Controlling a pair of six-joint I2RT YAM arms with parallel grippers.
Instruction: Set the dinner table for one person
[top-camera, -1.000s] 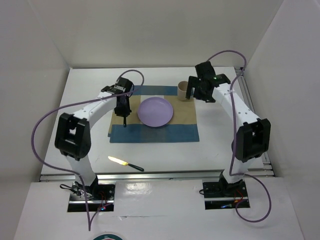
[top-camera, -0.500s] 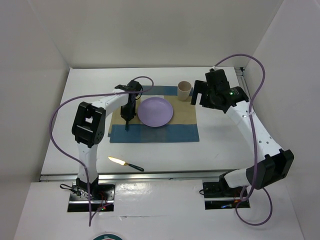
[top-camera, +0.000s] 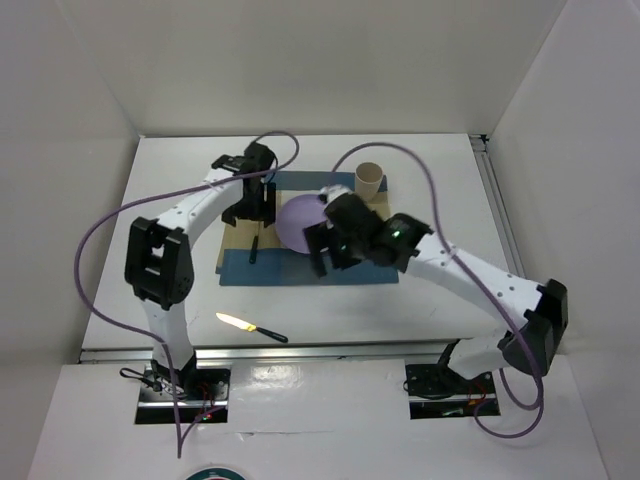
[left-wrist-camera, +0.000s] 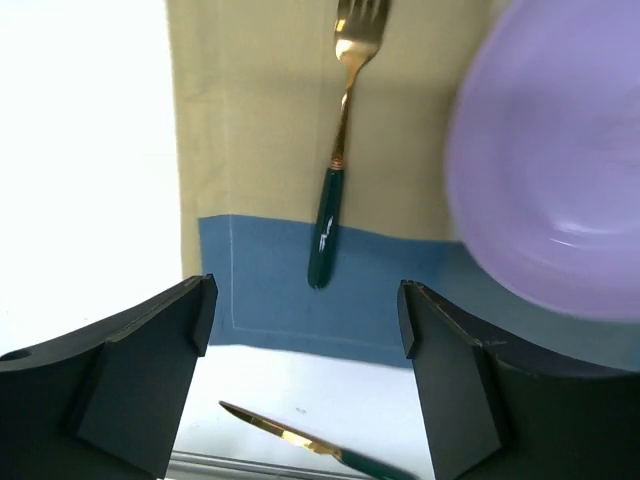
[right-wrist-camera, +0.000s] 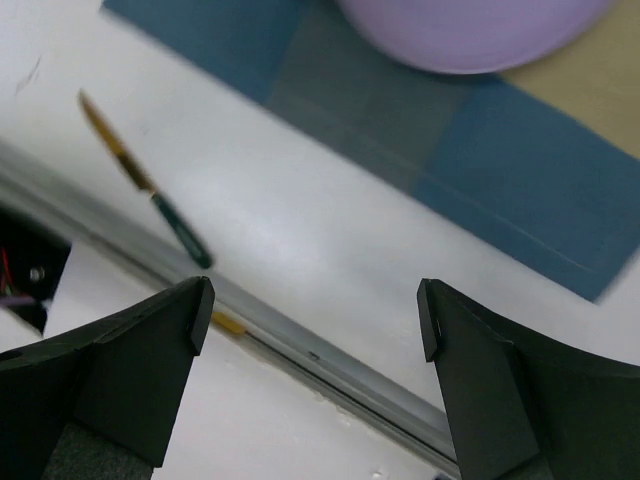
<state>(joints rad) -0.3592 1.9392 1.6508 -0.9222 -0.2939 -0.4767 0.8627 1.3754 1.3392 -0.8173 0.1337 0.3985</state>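
**The dinner table (top-camera: 330, 310): both grippers wide open, nothing held**

The dinner table is the big flat white tabletop with metal rails along its edges. It lies under everything else, and both arms reach out over it.

A rectangular cloth placemat (top-camera: 360, 268) in blue and tan lies in the middle of the table. A round purple plate (top-camera: 298, 215) sits on it. In the top view the right arm hides part of the plate. A tan cup (top-camera: 370, 180) stands upright at the far right corner of the placemat.

A gold fork with a dark green handle (left-wrist-camera: 335, 190) lies flat on the placemat, just beside the plate on its left. Its handle end is on the blue strip and its prongs are on the tan part.

A gold knife with a dark green handle (top-camera: 250, 326) lies on the bare white table near the front rail. It is well apart from the placemat.

The left gripper (left-wrist-camera: 305, 295) hangs over the fork. Its two black fingers are spread far apart. The fork shows between them, but they do not touch it, and they hold nothing.

The right gripper (right-wrist-camera: 315, 300) hangs over the near edge of the placemat, close to the plate. Its fingers are spread wide too, and they hold nothing. Its wrist camera shows the knife on the table below.
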